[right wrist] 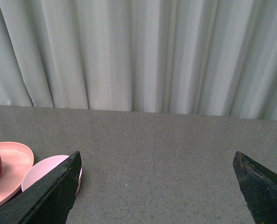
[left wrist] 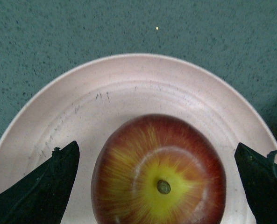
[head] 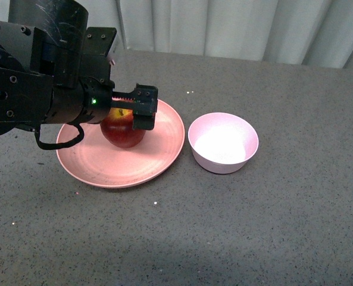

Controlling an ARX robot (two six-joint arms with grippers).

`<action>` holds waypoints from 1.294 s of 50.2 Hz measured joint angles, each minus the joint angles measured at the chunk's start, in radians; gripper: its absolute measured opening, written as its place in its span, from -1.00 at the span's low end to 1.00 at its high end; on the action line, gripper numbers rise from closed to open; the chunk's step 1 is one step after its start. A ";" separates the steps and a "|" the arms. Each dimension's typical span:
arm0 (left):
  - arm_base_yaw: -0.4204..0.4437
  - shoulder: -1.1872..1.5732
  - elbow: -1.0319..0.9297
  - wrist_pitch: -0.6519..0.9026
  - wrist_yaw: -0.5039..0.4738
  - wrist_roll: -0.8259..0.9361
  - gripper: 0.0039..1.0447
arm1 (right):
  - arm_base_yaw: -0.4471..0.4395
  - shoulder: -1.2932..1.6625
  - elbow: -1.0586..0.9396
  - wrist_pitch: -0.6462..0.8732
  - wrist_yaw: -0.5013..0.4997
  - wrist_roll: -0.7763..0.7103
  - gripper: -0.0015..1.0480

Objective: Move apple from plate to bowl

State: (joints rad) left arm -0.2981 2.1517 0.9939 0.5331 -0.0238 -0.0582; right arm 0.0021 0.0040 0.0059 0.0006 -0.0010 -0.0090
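On plate (head: 122, 173), apple (head: 124, 132) sits stem-up, left claw (left wrist: 156, 154) open wide around it, no contact; bowl (head: 221, 164) just beside plate; right claw (right wrist: 157, 154) open too

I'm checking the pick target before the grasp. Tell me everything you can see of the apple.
The apple is round, glossy, dark red, with yellow streaks fanning from a short stem that points up. It sits upright near the middle of the pink plate, whole as far as shows. The open left claw straddles it with a gap on each side; only the plate touches it.
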 joint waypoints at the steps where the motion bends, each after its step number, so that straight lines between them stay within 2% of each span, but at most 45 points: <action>1: 0.001 0.004 0.002 -0.006 0.002 0.003 0.88 | 0.000 0.000 0.000 0.000 0.000 0.000 0.82; 16: 0.003 0.034 0.016 -0.035 0.001 0.013 0.88 | 0.000 0.000 0.000 0.000 0.000 0.000 0.82; 23: 0.004 0.034 0.020 -0.032 0.002 0.014 0.56 | 0.000 0.000 0.000 0.000 0.000 0.000 0.82; 33: -0.005 0.009 0.013 -0.018 0.046 0.031 0.48 | 0.000 0.000 0.000 0.000 0.000 0.000 0.82; 48: -0.127 -0.095 0.075 -0.040 0.125 0.051 0.48 | 0.000 0.000 0.000 0.000 0.000 0.000 0.82; 56: -0.197 -0.080 0.114 -0.064 0.140 0.075 0.48 | 0.000 0.000 0.000 0.000 0.000 0.000 0.82; 65: -0.235 -0.035 0.146 -0.082 0.136 0.084 0.48 | 0.000 0.000 0.000 0.000 0.000 0.000 0.82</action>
State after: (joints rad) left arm -0.5331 2.1166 1.1397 0.4511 0.1120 0.0261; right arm 0.0021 0.0040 0.0059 0.0006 -0.0006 -0.0090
